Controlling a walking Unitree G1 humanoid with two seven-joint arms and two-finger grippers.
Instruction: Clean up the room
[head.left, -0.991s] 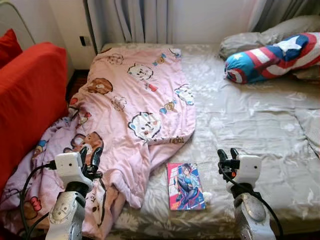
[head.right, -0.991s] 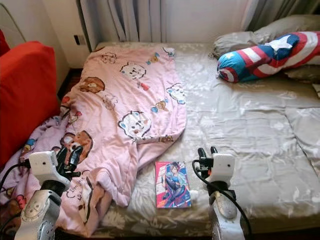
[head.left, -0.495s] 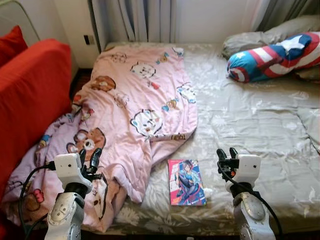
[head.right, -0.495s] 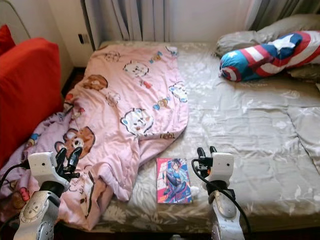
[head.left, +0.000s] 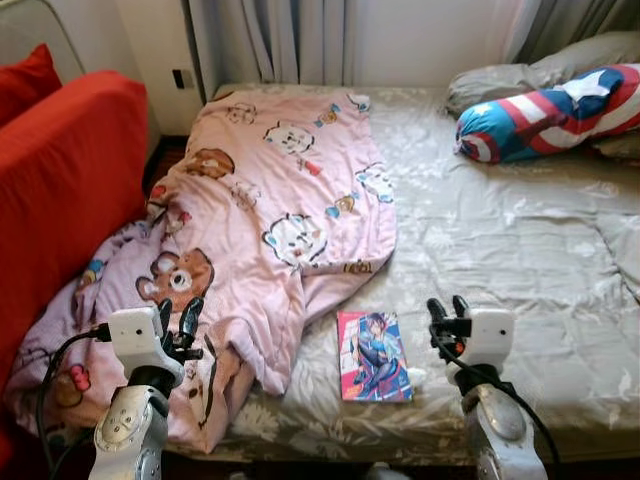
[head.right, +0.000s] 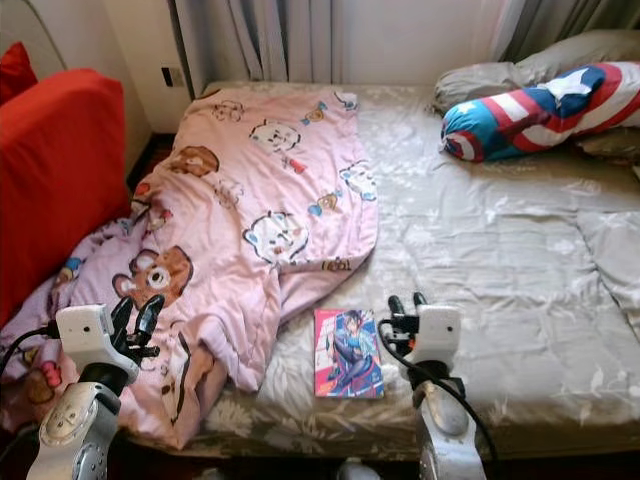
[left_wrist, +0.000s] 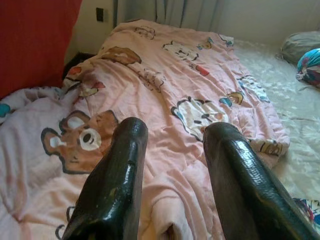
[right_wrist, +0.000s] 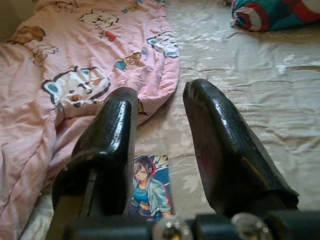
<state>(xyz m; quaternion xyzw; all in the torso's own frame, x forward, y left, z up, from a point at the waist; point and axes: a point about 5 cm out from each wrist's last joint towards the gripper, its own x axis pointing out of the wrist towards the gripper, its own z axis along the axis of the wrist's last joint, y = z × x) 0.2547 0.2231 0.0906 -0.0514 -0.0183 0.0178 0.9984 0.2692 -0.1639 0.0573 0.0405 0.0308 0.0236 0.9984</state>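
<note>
Two grippers are held well above the near edge of the bed, both empty with their fingers parted: the left gripper (head.left: 179, 322) over the drooping corner of the pink blanket (head.left: 290, 210), the right gripper (head.left: 446, 311) over bare sheet. One book (head.left: 373, 355) lies flat on the bed (head.left: 500, 230) just beside the right gripper, at about its 9 o'clock, with the long axis running toward 12 o'clock, away from the robot; in the right wrist view its cover (right_wrist: 146, 187) sits below the gap between the fingers (right_wrist: 227, 150), slightly toward the blanket side. The right arm is clearly the nearer one to the book, so I judge the coming reach is a short sidestep toward 9 o'clock and down, closing across the book's short width. One blanket sprawls from the head of the bed at 12 o'clock down to 7 o'clock, spilling off the bed edge beside one red sofa (head.left: 60, 190) at 9 o'clock; its hem lies near the book's top-left corner without covering it. One striped bolster pillow (head.left: 545, 110) rests at 2 o'clock, against one grey pillow (head.left: 540, 65). One small white scrap (head.left: 416, 378) touches the book's lower right corner; what it is I cannot tell.
</note>
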